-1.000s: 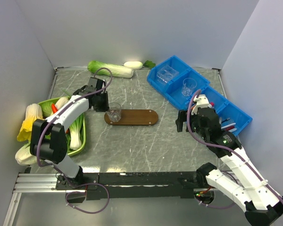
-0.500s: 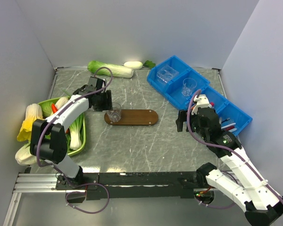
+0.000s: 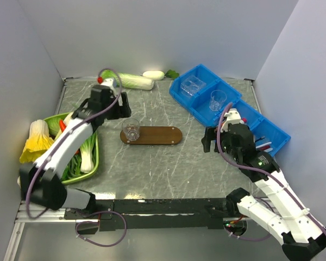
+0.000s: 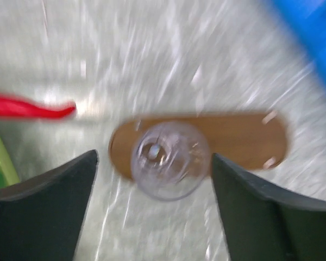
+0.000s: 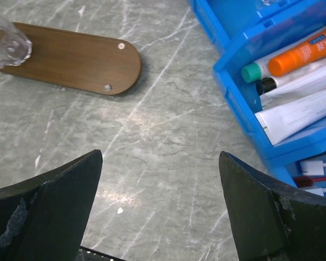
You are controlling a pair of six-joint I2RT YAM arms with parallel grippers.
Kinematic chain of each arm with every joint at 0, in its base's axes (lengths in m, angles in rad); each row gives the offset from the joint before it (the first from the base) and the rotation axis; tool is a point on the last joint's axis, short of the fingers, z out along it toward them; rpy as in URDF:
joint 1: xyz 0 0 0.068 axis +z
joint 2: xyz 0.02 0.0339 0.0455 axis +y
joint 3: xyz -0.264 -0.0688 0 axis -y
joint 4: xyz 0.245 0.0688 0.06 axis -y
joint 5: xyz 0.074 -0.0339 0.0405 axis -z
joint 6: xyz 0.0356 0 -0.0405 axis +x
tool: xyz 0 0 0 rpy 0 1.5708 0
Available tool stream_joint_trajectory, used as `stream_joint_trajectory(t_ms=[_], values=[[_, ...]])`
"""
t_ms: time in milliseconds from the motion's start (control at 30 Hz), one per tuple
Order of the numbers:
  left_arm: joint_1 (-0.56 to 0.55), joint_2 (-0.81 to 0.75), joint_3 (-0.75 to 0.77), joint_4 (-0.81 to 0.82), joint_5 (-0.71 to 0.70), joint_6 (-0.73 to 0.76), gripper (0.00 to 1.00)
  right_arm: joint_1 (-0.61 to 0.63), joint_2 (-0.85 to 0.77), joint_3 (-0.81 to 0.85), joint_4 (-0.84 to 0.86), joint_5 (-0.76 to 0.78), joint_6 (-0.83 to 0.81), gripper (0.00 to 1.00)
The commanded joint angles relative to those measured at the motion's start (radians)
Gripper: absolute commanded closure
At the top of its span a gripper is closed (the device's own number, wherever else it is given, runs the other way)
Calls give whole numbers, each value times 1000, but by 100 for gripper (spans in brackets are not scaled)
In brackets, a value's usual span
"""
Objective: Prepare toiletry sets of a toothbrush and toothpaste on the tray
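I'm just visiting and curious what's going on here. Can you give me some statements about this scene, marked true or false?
1. A clear cup stands on the tray's left end. True.
2. The orange toothpaste lies on the tray. False: it lies in a blue bin.
3. The right gripper holds a tube. False: it is open and empty.
4. The left gripper is open, not touching the clear cup. True.
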Motion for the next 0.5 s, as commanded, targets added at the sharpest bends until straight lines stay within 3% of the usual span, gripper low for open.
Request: stream_joint_trajectory(t_ms=[0,67,233,333,467], values=[[-5,-254,-84,336,-37,12,1,-5,59,120,32,-46,-14,6],[-4,-306,-86,418,-30,31,1,-5,140,207,49,-89,-37,7],[37,-256,-60,401,70,20,3,-8,425,478,15,-192,-107,10],[102,-272,-135,439,99,-76,3,-24,580,602,11,-204,-150,17],[104,-289,-157,460,106,-66,3,-45,766,751,1,-210,-210,24]])
